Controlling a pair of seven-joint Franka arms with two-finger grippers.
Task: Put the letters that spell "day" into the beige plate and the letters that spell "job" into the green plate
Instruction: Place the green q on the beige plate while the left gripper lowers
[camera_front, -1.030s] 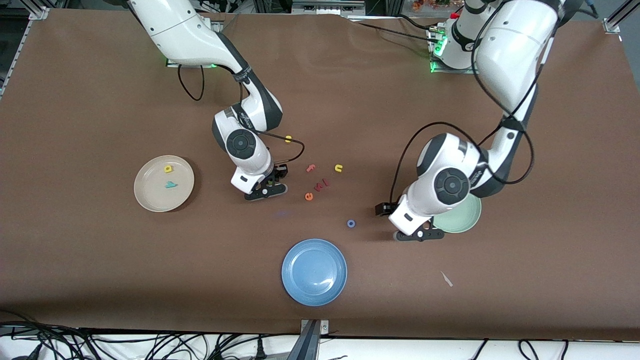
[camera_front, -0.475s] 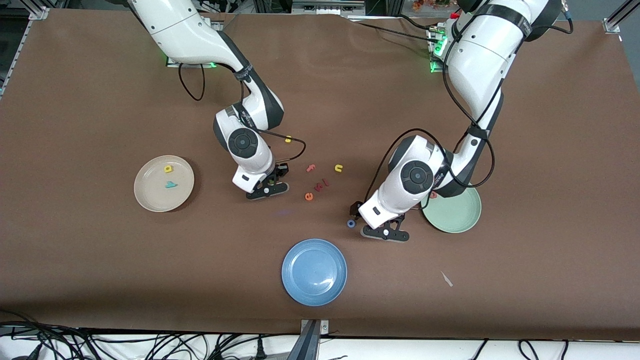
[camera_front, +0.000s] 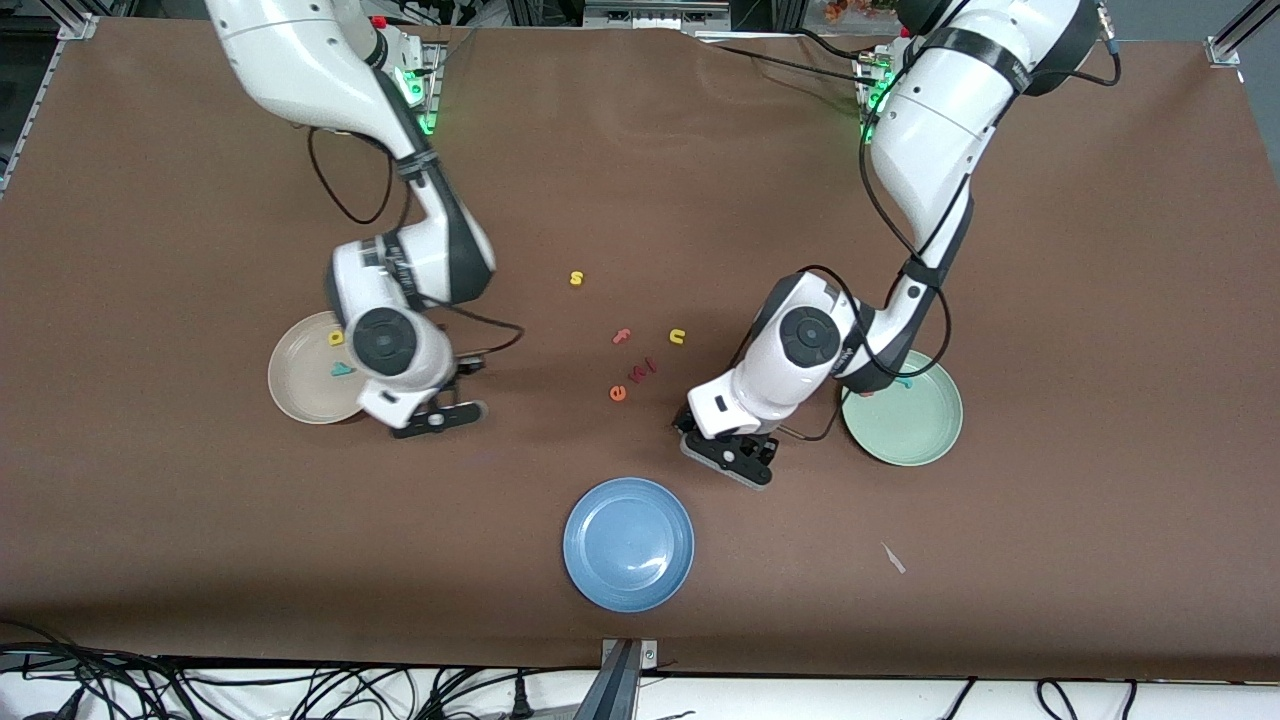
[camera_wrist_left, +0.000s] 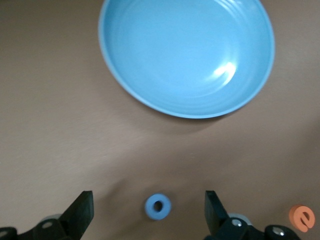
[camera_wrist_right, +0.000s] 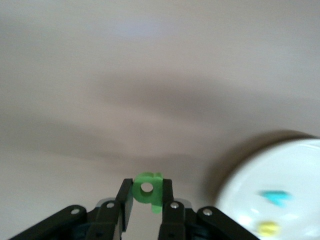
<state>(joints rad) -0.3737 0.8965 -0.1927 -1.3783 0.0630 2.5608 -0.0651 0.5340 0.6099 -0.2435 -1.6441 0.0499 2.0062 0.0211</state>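
Tabletop (camera_front: 150, 560) of brown colour fills the front view. The right claw (camera_front: 438, 417) hangs just beside the beige plate (camera_front: 300, 390), at the plate's edge toward the left arm's end; the plate carries the yellow "d" (camera_front: 337, 338) and the teal "y" (camera_front: 342, 369). The left claw (camera_front: 728, 458) is low over the tabletop, between the blue plate (camera_front: 629, 543) and the green plate (camera_front: 905, 425). In the green plate, at the rim close to the left arm, lie a salmon-red letter (camera_front: 866, 393) and a teal letter (camera_front: 904, 382), both partly hidden. Near the left claw, toward the right arm's end, are loose letters: the orange "e" (camera_front: 618, 393), two small reddish pieces (camera_front: 642, 370), the pink "f" (camera_front: 622, 336), the yellow "u" (camera_front: 677, 336) and the yellow "s" (camera_front: 576, 278).

Left wrist view: the left claw (camera_wrist_left: 148, 214) stands wide, and the blue "o" (camera_wrist_left: 157, 206) lies flat on the tabletop between its fingers (camera_wrist_left: 81, 214) — touching neither. The blue plate (camera_wrist_left: 187, 55) is in front of the claw, and the orange "e" (camera_wrist_left: 301, 216) lies beside one finger.

Right wrist view: the right claw (camera_wrist_right: 146, 201) is narrow, pinching the green "a" (camera_wrist_right: 148, 191) between its fingertips — the letter is in the air. Beside the claw shows the beige plate (camera_wrist_right: 295, 165), blurred, with the teal "y" (camera_wrist_right: 276, 197) and the yellow "d" (camera_wrist_right: 269, 228) in it.
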